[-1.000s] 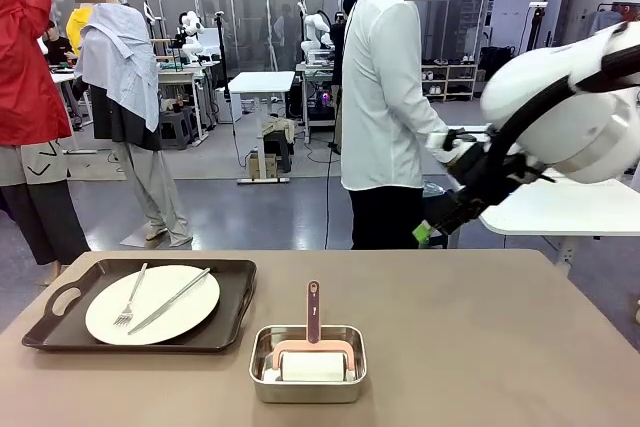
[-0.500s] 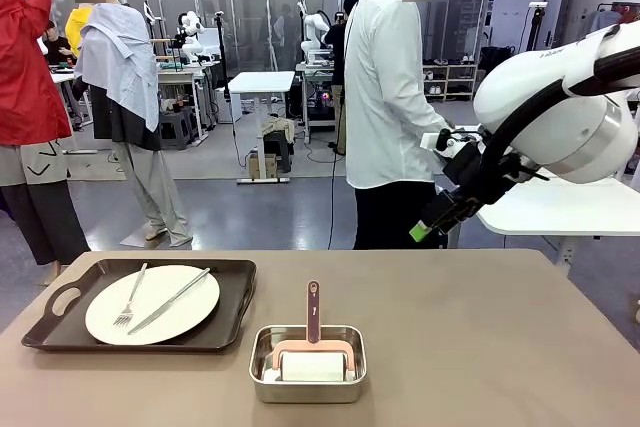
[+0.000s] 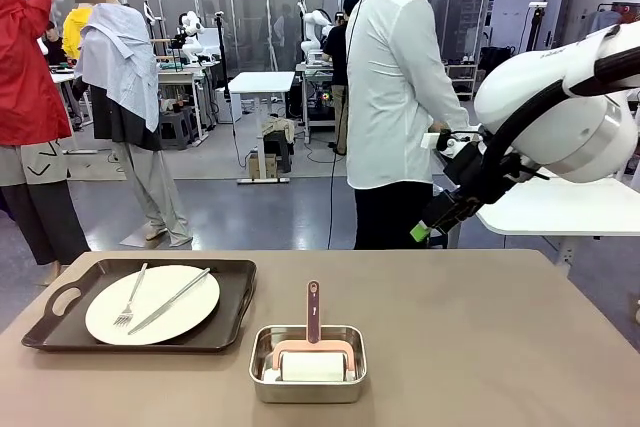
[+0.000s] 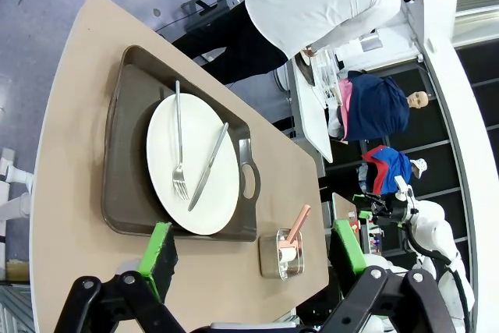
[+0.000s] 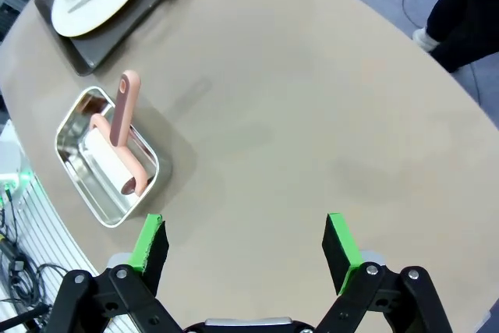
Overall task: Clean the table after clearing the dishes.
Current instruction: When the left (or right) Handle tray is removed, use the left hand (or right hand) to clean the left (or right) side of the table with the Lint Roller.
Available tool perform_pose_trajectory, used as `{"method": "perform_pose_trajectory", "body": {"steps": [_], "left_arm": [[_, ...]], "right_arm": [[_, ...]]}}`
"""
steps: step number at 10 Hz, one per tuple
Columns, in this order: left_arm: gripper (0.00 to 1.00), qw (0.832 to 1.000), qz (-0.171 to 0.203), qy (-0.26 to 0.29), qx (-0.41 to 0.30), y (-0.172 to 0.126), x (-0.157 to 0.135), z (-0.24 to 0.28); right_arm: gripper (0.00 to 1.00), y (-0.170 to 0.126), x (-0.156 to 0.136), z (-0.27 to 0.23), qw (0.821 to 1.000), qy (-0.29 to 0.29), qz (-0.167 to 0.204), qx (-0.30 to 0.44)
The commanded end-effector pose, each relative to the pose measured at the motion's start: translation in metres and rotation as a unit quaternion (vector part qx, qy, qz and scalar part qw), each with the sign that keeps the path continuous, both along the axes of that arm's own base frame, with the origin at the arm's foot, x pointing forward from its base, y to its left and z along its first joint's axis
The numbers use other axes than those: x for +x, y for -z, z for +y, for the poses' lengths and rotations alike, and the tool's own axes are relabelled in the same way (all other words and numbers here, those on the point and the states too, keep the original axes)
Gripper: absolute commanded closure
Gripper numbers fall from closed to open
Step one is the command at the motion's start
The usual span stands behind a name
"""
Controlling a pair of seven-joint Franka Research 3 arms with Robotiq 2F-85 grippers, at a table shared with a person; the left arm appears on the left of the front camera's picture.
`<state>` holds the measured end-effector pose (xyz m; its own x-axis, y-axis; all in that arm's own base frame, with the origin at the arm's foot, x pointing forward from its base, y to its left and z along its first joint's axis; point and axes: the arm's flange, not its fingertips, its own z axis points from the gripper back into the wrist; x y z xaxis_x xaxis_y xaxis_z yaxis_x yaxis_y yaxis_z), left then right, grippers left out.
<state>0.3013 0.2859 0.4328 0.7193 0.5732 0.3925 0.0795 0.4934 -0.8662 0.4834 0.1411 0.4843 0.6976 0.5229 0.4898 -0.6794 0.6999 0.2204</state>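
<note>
Right gripper [image 5: 245, 246]: spread wide, green pads well apart, holding nothing, touching nothing. Hangs in the air above the table [image 5: 312, 115], looking down on a bare taupe stretch of it. From the front, hovers on the right side, clear of the tabletop, close to the person in the white shirt [image 3: 390, 77] and the small white table [image 3: 560, 209].

Left gripper [image 4: 253, 247]: likewise spread wide, empty, off every surface.

Dishes: dark brown tray [image 3: 235, 297] on the robot's left part of the table, near that corner. Inside it, a round white plate [image 3: 175, 312], with fork [image 3: 130, 302] and knife [image 3: 170, 300] lying on the plate side by side, fork on the left. Well apart from the right gripper; in the right wrist view, up in the picture's top left corner. In the left wrist view, beyond the pads, nearer the left-hand one.

Just right of the tray, near the table's front edge: small steel pan [image 3: 307, 387], holding a pink-handled roller [image 3: 313, 312] with a white roll. In the right wrist view, off to the picture's left, beyond the left-hand pad and apart from it.
</note>
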Motion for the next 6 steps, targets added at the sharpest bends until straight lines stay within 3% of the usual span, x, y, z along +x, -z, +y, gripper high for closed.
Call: {"method": "perform_pose_trajectory", "body": {"steps": [1,6], "left_arm": [[0.0,1.0,-0.006,0.007,0.0,-0.001,-0.005,0.001],[0.0,1.0,-0.006,0.007,0.0,-0.001,-0.005,0.001]], "right_arm": [[0.0,0.001,0.032,0.035,0.998,-0.056,0.003,-0.011],[0.0,0.009,0.074,0.136,0.97,-0.227,0.033,-0.08]]}}
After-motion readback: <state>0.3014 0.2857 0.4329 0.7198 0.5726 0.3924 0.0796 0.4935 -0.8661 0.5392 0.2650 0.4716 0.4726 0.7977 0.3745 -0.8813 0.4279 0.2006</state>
